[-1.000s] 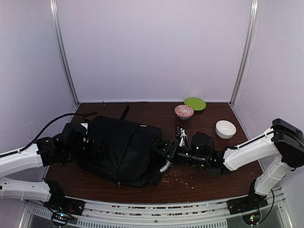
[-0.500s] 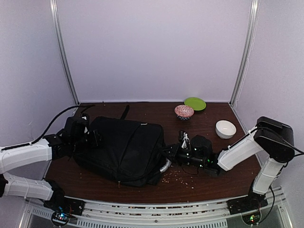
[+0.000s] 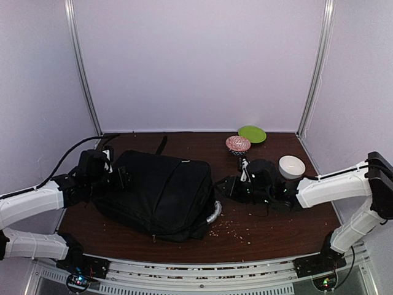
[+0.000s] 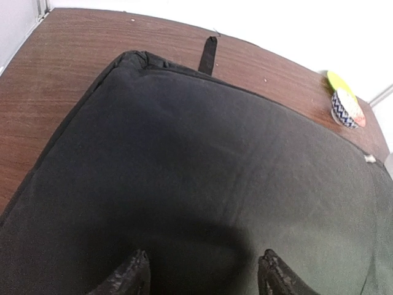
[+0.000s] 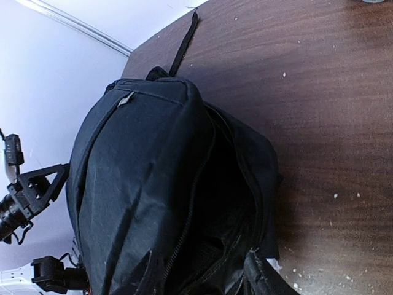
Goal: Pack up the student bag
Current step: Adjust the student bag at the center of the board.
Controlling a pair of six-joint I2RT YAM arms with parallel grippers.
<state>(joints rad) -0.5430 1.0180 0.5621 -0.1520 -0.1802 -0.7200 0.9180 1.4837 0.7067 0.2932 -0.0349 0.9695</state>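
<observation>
The student bag (image 3: 159,193), large, black and soft, lies on the brown table (image 3: 276,227), with its silvery-grey handle (image 3: 214,214) at the right end. My left gripper (image 3: 121,178) is open at the bag's left end, its fingertips (image 4: 132,276) spread just over the fabric (image 4: 202,184); the gripper (image 4: 202,279) holds nothing. My right gripper (image 3: 224,186) is open just right of the bag. In the right wrist view this gripper (image 5: 206,279) faces the bag's unzipped opening (image 5: 233,203), and nothing shows between the fingers.
A green plate (image 3: 252,133) and a patterned bowl (image 3: 237,144) stand at the back right, and a white bowl (image 3: 291,166) is right of my right wrist. Crumbs (image 3: 230,228) lie on the table to the right of the bag. A black strap (image 3: 161,145) trails behind the bag.
My right gripper has drawn back to the right, away from the bag's opening, and its arm has swung farther back. My left gripper has shifted toward the bag's far left end.
</observation>
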